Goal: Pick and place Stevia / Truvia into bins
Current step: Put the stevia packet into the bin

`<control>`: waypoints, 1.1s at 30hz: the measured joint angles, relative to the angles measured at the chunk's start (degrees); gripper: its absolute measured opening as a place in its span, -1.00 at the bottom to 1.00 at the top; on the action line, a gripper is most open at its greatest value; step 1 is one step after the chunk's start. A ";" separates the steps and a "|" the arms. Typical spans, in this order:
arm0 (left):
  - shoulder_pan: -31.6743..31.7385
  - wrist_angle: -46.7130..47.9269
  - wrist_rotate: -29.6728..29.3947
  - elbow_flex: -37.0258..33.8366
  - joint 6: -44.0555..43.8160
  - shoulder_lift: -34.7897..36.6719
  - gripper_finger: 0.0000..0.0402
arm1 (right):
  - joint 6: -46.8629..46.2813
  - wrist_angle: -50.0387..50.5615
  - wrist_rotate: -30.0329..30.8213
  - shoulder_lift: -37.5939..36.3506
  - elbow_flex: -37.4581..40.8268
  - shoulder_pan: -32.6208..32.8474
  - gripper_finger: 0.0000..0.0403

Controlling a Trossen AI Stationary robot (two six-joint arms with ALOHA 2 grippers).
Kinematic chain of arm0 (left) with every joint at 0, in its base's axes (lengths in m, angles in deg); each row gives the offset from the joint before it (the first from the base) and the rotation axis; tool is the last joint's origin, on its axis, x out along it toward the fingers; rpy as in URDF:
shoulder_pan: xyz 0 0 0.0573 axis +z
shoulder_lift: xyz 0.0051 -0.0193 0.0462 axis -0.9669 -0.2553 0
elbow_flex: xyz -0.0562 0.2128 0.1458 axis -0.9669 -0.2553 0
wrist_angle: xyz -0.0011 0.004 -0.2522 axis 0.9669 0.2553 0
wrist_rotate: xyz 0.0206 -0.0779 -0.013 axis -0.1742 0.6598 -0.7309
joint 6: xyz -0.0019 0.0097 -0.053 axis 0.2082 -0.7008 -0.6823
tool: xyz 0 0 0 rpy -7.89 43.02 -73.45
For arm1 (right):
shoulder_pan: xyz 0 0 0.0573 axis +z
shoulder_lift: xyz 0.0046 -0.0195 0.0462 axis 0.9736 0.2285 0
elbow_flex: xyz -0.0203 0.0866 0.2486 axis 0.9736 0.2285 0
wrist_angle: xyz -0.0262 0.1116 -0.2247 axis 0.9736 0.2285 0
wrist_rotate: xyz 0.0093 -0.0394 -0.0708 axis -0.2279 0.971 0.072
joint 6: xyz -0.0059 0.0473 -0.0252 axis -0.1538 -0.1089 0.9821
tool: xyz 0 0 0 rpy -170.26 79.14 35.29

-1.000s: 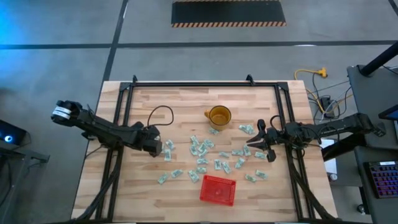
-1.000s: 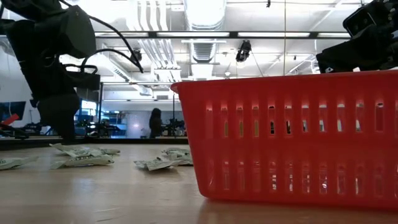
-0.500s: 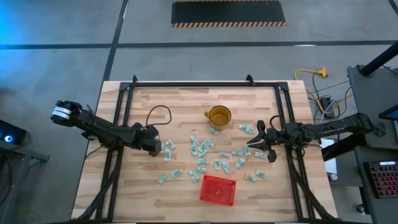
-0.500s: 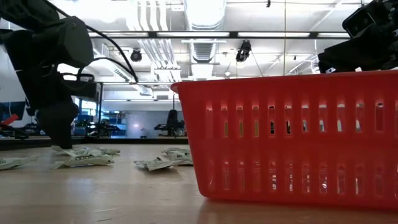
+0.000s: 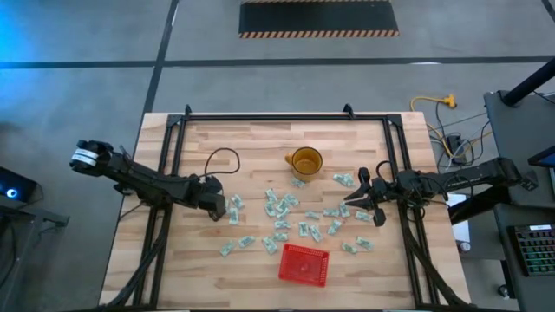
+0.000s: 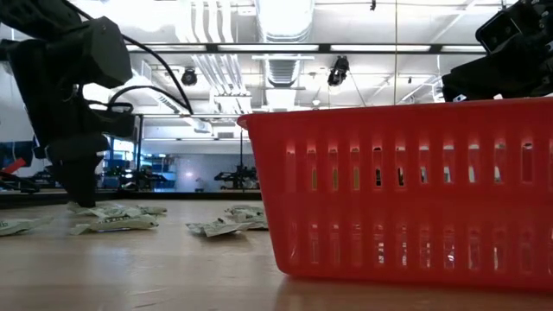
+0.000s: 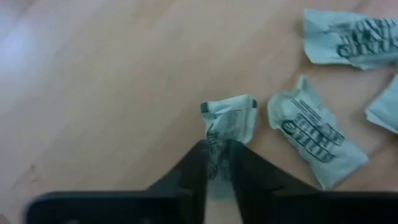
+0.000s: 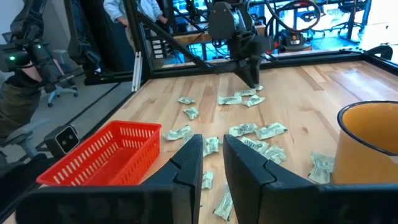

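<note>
Butcher-block table (image 5: 260,147) fills the high view's centre on grey floor; green-white packets (image 5: 279,212) lie scattered mid-frame, red basket (image 5: 303,263) below them, amber mug (image 5: 305,161) above. Left gripper (image 5: 218,211) sits at the scatter's left edge, right gripper (image 5: 354,199) at its right, fingers slightly parted, holding nothing. Left wrist view: dark fingers pinch one crumpled packet (image 7: 229,121) on the wood.

- Packets (image 5: 282,217): many small, flat, pale green and white, crumpled, scattered loose across the table's middle.
- One packet (image 7: 229,121): pinched at its end between two dark fingertips.
- Basket (image 5: 303,264): red, mesh-sided, rectangular, upright near the table's front edge.
</note>
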 joint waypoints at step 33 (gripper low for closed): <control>-5.82 -56.57 9.85 5.25 56.39 -2.96 -1.00 | 0.16 0.10 0.27 0.02 0.00 0.02 -0.72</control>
